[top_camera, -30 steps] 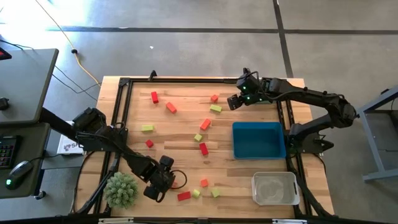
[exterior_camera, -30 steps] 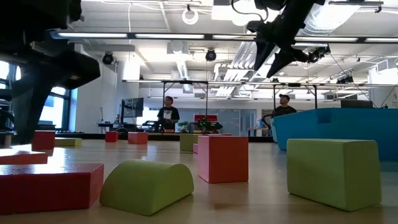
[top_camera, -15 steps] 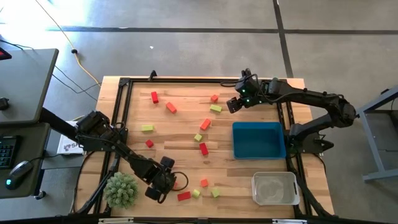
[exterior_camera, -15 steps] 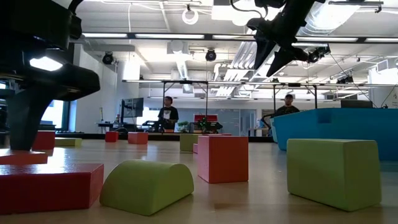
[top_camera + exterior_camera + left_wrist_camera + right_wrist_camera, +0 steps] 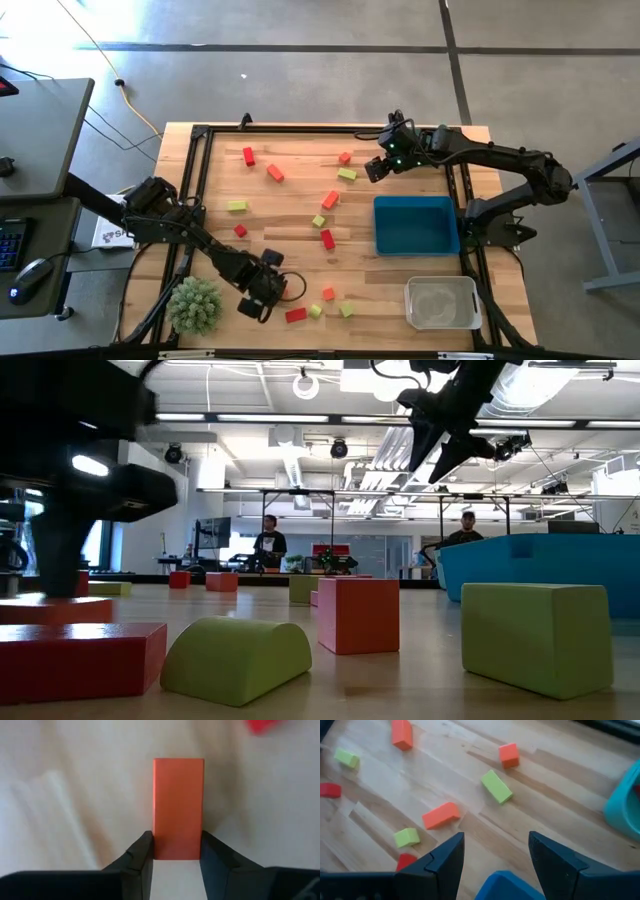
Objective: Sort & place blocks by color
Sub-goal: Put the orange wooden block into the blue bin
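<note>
Red, orange and yellow-green blocks lie scattered flat on the wooden table (image 5: 300, 260). My left gripper (image 5: 280, 292) is low over the near part of the table, beside the plant ball. It is shut on an orange bar block (image 5: 178, 805), which the low view shows as a flat orange block (image 5: 60, 610). Close by lie a red bar (image 5: 295, 315), a green block (image 5: 314, 311) and an orange cube (image 5: 328, 294). My right gripper (image 5: 378, 168) hangs open and holds nothing. It is high over the far side, above a green block (image 5: 496, 786) and an orange one (image 5: 440, 815). My left gripper pinches the orange bar by its two long sides (image 5: 160, 851), at the end nearest the wrist. One finger (image 5: 141, 857) is against each side. The fingers come steeply from above and close across the bar's width. The bar is held just off the table.
A blue bin (image 5: 415, 225) stands at the right of the table. A clear bin (image 5: 440, 302) stands nearer the front right corner. A spiky green plant ball (image 5: 195, 305) sits at the near left, next to my left arm. A black frame (image 5: 190, 200) runs along the table's edges. People stand far off in the room.
My left gripper has edged a little toward the table's right edge, staying low over the orange bar. My right arm has kept still.
</note>
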Motion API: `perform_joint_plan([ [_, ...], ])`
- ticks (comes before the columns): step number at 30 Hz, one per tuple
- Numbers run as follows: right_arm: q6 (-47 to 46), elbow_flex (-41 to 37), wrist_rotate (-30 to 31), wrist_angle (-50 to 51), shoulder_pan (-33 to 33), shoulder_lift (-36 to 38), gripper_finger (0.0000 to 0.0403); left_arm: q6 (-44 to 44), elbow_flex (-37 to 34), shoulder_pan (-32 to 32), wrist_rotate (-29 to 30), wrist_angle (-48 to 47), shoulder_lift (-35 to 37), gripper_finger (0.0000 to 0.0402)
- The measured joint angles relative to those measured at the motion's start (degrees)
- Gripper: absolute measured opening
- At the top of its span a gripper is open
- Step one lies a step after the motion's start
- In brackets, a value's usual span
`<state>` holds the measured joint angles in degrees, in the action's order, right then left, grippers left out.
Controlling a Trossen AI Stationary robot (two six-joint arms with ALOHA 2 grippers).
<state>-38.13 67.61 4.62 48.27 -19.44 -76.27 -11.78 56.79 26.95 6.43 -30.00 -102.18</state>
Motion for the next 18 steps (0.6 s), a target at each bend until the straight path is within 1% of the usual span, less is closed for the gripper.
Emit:
perform_joint_plan([
  [2, 0.0, 0.0, -1.5, 0.0, 0.0, 0.0, 0.0209, 1.1, 0.0, -1.6, 1.0, -0.9, 1.0, 0.0097],
  [9, 0.2, 0.0, -5.5, -0.8, -0.1, 0.0, 0.0209, 6.2, 0.9, -8.9, 1.6, -1.5, 3.1, 0.0097],
  [15, 1.1, 0.0, -10.9, -2.7, -0.1, 0.0, 0.0209, 10.3, 2.3, -16.5, 2.2, -2.0, 5.5, 0.0097],
  [17, 1.8, 0.0, -12.7, -2.8, -0.1, 0.0, 0.0209, 11.6, 2.9, -19.1, 2.4, 0.0, 6.1, 0.0097],
  [18, 2.4, 0.0, -13.6, -3.4, -0.2, 0.0, 0.0209, 12.2, 2.9, -20.4, 2.9, -0.9, 6.8, 0.0097],
])
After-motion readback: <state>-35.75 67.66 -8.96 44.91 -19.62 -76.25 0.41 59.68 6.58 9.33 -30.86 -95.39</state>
